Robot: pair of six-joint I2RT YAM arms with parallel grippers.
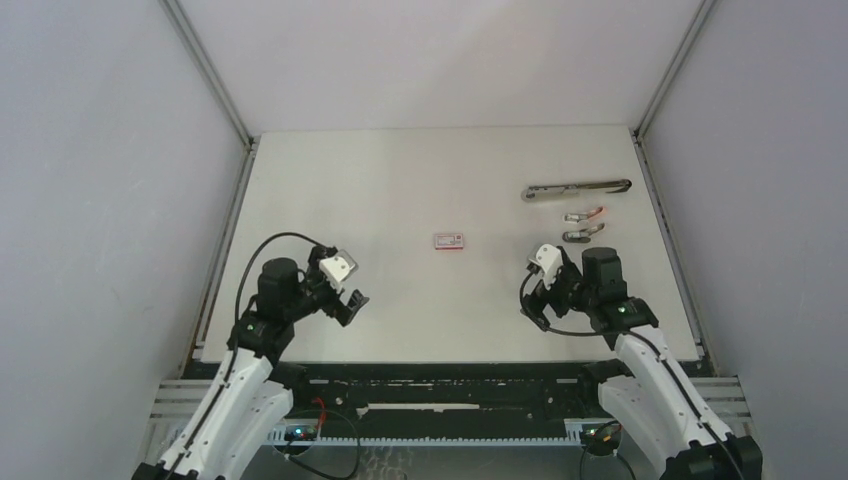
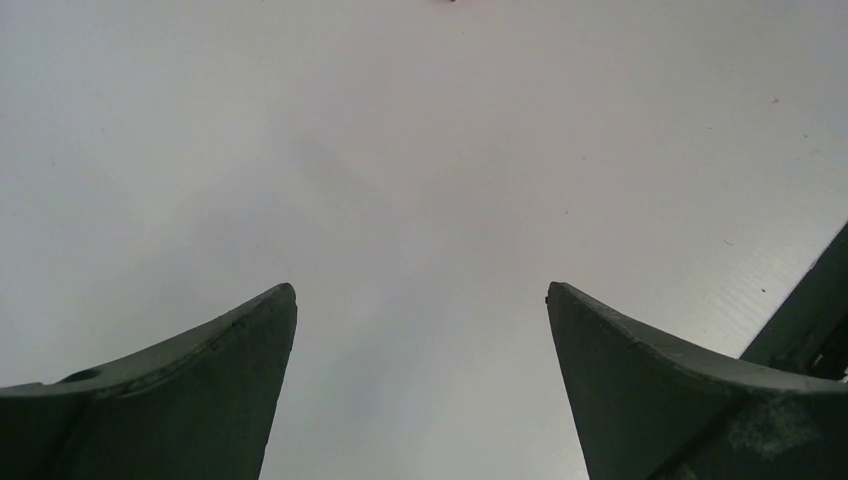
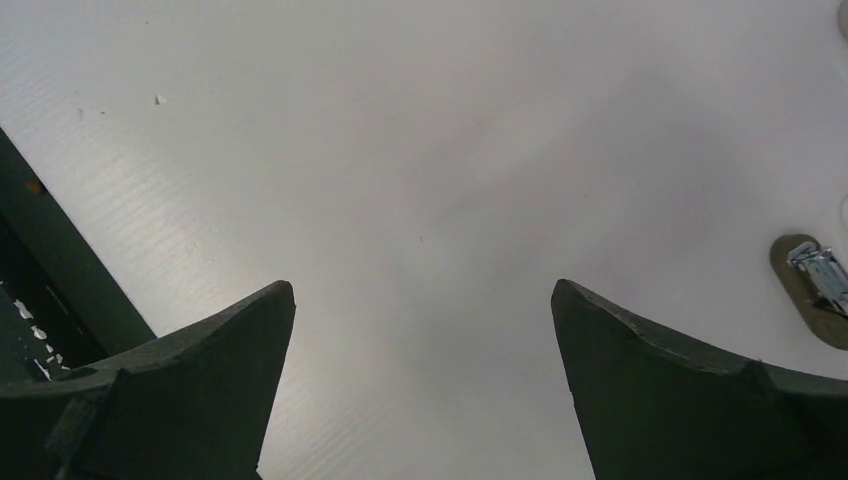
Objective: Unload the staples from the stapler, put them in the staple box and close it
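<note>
The stapler (image 1: 577,189), long and grey, lies opened out flat at the back right of the table. No staples can be made out in any view. My left gripper (image 1: 352,303) (image 2: 421,290) hovers open over bare table at the near left, far from the stapler. On the near right my right gripper (image 1: 533,305) (image 3: 423,285) also stands open with nothing between its fingers, a short way in front of the stapler.
Two small grey-and-red pieces (image 1: 583,214) (image 1: 583,234) lie between the stapler and my right arm. One shows as an olive oval with shiny metal (image 3: 812,285). A small red-and-white box (image 1: 448,240) sits mid-table. Grey walls (image 1: 120,200) enclose the table.
</note>
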